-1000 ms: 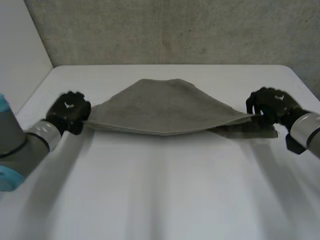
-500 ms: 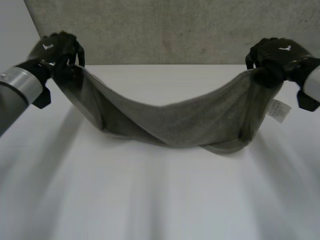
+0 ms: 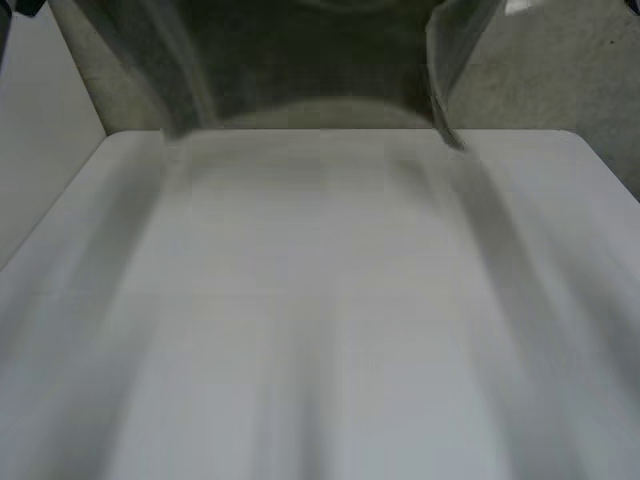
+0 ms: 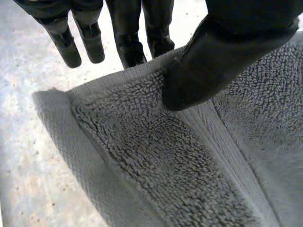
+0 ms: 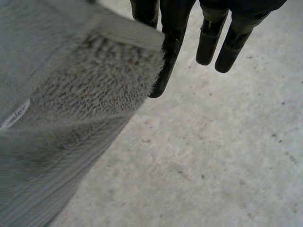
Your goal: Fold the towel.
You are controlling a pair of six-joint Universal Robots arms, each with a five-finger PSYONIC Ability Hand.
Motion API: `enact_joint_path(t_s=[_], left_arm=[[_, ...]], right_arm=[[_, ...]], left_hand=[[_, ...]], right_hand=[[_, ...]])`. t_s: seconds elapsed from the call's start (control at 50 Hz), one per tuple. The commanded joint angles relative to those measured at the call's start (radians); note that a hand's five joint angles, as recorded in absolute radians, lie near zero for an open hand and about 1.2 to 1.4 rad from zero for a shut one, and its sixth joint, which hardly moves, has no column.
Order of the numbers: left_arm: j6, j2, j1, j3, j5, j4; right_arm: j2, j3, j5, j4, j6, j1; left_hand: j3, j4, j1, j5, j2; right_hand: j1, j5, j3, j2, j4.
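Observation:
The grey towel (image 3: 300,60) hangs high above the white table (image 3: 320,300), spread wide, its lower edge just above the table's far edge. In the left wrist view my left hand (image 4: 222,52) pinches a hemmed corner of the towel (image 4: 156,165) between its thumb and its fingers (image 4: 128,33). In the right wrist view my right hand (image 5: 173,28) grips the other top corner of the towel (image 5: 90,80), with two fingers straight beside it. The cloth drops away below both hands.
A grey speckled wall (image 3: 540,80) stands behind the table. A pale wall (image 3: 40,150) runs along the left side. The table's right far corner (image 3: 580,140) is rounded.
Both hands have risen steeply with the towel, from table level up beyond the head view's upper edge. The towel has left the table and now hangs in the air.

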Motion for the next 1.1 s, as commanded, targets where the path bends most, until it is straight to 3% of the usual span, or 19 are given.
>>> enact_joint_path(t_s=[0.02, 0.12, 0.18, 0.3, 0.34, 0.42, 0.68, 0.7, 0.86, 0.9, 0.94, 1.1], left_arm=[[-0.011, -0.005, 0.011, -0.152, 0.078, 0.048], [0.009, -0.007, 0.038, -0.432, 0.130, 0.160], [0.030, -0.008, 0.041, -0.504, 0.140, 0.189], [0.186, -0.051, 0.046, -0.742, 0.181, 0.275], [0.234, -0.058, 0.049, -0.787, 0.187, 0.276], [0.271, -0.041, 0.079, -0.847, 0.187, 0.270], [0.219, 0.036, 0.158, -0.895, 0.186, 0.226], [0.214, 0.036, 0.158, -0.901, 0.186, 0.218], [0.216, 0.036, 0.158, -0.936, 0.190, 0.217], [0.214, 0.036, 0.156, -0.936, 0.189, 0.217], [0.214, 0.036, 0.156, -0.936, 0.189, 0.217], [0.216, 0.047, 0.150, -0.959, 0.189, 0.217]], right_arm=[[-0.033, 0.197, -0.108, 0.013, 0.006, -0.045], [-0.038, 0.411, -0.226, 0.001, -0.006, -0.050], [-0.030, 0.462, -0.252, -0.004, -0.023, -0.052], [0.031, 0.663, -0.337, -0.024, -0.181, -0.084], [0.057, 0.718, -0.331, -0.013, -0.278, -0.093], [0.051, 0.766, -0.327, -0.007, -0.312, -0.099], [-0.013, 0.869, -0.180, -0.013, -0.145, -0.110], [-0.007, 0.869, -0.157, -0.013, -0.145, -0.110], [0.053, 0.849, -0.068, -0.024, -0.148, -0.111], [0.062, 0.846, -0.064, -0.022, -0.148, -0.110], [0.071, 0.844, -0.079, -0.022, -0.148, -0.110], [0.004, 0.849, -0.096, -0.013, -0.135, -0.113]], left_hand=[[-0.058, -0.066, 0.095, 0.085, 0.055], [-0.058, -0.066, 0.095, 0.085, 0.055], [-0.058, -0.066, 0.095, 0.085, 0.055], [-0.058, -0.066, 0.095, 0.085, 0.055], [-0.058, -0.066, 0.095, 0.085, 0.055], [-0.058, -0.066, 0.095, 0.085, 0.055], [-0.058, -0.066, 0.095, 0.085, 0.055], [-0.058, -0.066, 0.095, 0.085, 0.055], [-0.058, -0.066, 0.095, 0.085, 0.055], [-0.058, -0.066, 0.095, 0.085, 0.055], [-0.058, -0.066, 0.095, 0.085, 0.055], [-0.058, -0.066, 0.095, 0.085, 0.055]], right_hand=[[0.067, 0.059, -0.052, 0.077, -0.076], [0.067, 0.059, -0.052, 0.077, -0.076], [0.067, 0.059, -0.052, 0.077, -0.076], [0.067, 0.059, -0.052, 0.077, -0.076], [0.067, 0.059, -0.052, 0.077, -0.076], [0.067, 0.059, -0.052, 0.077, -0.076], [0.067, 0.059, -0.052, 0.077, -0.076], [-0.063, -0.071, -0.052, -0.053, -0.076], [-0.246, -0.254, -0.052, -0.237, -0.076], [-0.237, -0.246, -0.052, -0.228, -0.076], [0.037, 0.029, -0.052, 0.047, -0.076], [0.067, 0.059, -0.052, 0.077, -0.076]])
